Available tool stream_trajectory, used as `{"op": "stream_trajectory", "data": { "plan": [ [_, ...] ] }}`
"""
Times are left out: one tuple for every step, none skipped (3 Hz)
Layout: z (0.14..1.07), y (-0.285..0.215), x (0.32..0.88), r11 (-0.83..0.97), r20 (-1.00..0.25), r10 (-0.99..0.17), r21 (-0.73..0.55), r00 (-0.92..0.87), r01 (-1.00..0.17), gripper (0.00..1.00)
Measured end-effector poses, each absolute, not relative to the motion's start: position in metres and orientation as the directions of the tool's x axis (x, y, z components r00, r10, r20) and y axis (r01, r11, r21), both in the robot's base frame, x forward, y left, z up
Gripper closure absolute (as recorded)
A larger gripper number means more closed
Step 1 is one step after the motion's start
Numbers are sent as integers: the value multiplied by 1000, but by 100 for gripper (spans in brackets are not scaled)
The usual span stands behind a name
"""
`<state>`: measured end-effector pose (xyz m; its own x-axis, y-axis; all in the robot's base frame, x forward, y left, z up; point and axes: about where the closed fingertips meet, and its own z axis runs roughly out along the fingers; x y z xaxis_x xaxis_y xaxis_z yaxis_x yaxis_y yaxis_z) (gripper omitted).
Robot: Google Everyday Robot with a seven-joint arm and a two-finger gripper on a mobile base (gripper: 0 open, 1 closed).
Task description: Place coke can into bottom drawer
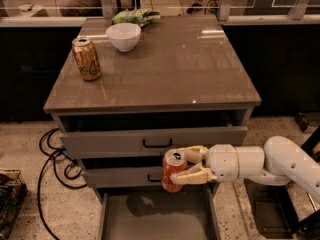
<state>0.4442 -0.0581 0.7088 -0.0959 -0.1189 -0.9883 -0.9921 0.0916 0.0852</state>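
The coke can (173, 171), red with a silver top, is held upright in my gripper (187, 165), whose cream fingers (196, 176) are shut on it from the right. The white arm reaches in from the right edge. The can hangs in front of the middle drawer, just above the back of the bottom drawer (156, 215). The bottom drawer is pulled out at the frame's lower edge, a shallow grey tray with a bare floor and the can's shadow on it.
A gold-brown can (86, 58), a white bowl (124, 36) and a green bag (136, 17) stand on the cabinet top (165, 64). The two upper drawers have black handles (157, 144). Black cables (52, 156) lie on the floor at the left.
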Motion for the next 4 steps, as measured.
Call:
{"op": "stream_trajectory", "data": {
  "plan": [
    [676,-43,453,140,-987,-131,79,-97,-987,100],
    [640,-31,470,211,-983,-141,83,-114,-974,100],
    [609,-20,474,246,-980,-142,101,-139,-964,100],
    [553,0,461,250,-963,-184,149,-198,-957,100]
  ]
}}
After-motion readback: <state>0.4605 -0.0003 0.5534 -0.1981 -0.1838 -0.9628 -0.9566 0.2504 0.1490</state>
